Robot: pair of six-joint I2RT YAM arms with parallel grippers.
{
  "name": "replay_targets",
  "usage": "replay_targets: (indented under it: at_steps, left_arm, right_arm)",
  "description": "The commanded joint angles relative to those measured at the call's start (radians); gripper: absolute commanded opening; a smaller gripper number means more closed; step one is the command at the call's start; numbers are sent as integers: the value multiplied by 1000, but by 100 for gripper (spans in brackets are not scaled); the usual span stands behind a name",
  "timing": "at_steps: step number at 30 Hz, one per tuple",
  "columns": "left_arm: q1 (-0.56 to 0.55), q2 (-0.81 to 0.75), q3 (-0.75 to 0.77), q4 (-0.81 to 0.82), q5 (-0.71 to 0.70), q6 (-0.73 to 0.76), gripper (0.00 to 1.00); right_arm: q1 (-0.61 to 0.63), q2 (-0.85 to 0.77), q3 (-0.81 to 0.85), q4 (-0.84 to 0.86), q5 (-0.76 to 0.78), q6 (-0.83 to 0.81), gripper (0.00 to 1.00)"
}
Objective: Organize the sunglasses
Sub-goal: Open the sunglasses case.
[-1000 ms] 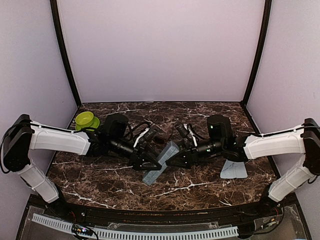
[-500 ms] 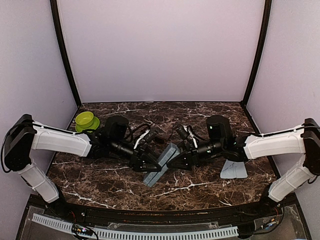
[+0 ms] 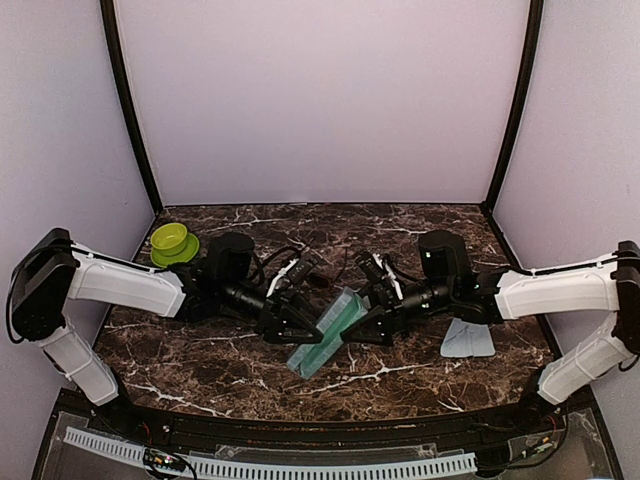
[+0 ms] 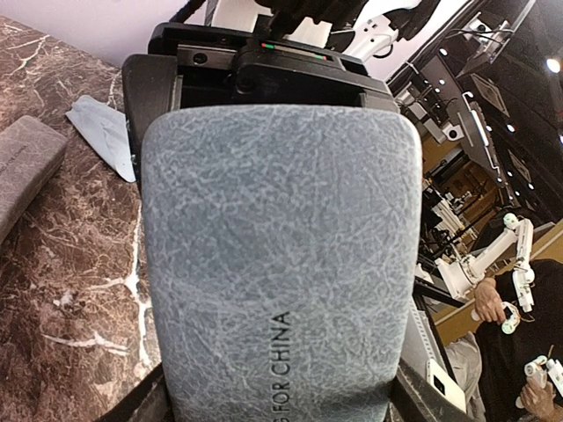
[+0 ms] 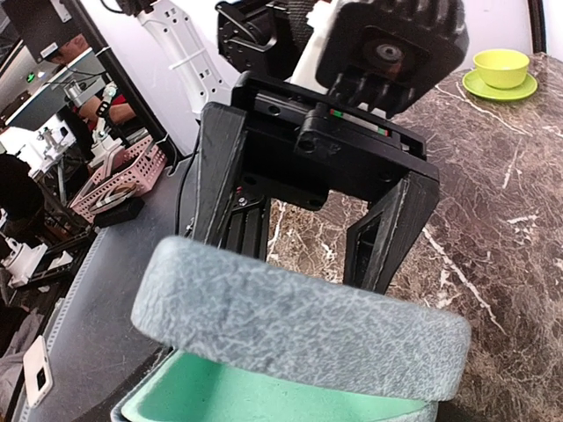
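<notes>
– So, which way do the sunglasses lie from either end effector?

– I cannot tell. No view shows a pair I would swear to. The thin pale and dark bits behind the wrists in the top view are too small to name, and I see nothing in the green lining.

– What is held, then?

– The blue-grey case (image 3: 322, 345), mid-tabletop (image 3: 400, 375), with its lid parted. The left end effector (image 3: 290, 325) comes in from the left, jaws wide and clamped across the case's breadth. The right end effector (image 3: 362, 322) meets it from the right and looks clamped on the other half, also wide, though its own fingers are hidden in its wrist view.

– Long axis?

– Diagonal, near-left to far-right, tilted up. The mouth opens toward the right arm.

– Which arm fetches?

– My guess is that one lets go while the other keeps the case open. Which is nearer the glasses I cannot judge.

– Room to move?

– There is bare tabletop on the near side of the case. A light-blue cloth (image 3: 466, 340) lies just beside the right arm, and a green cup (image 3: 172, 240) sits well apart at the far left. A second case (image 4: 26, 167) shows at the edge of the left wrist view. The arms crowd the middle, so a freed arm should back out along its own side.
</notes>
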Motion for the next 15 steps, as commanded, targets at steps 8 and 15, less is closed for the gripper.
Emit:
replay_targets:
  at_steps: [8,15]
  left_arm:
    - [96,-21,-23,0,-3,-71,70]
    - [126,-13,-26,2,-22,-96,73]
  right_arm:
    - [5,-34,-15,-103,-130,-139,4]
    - [6,-40,-19,-117,-152,-149,2]
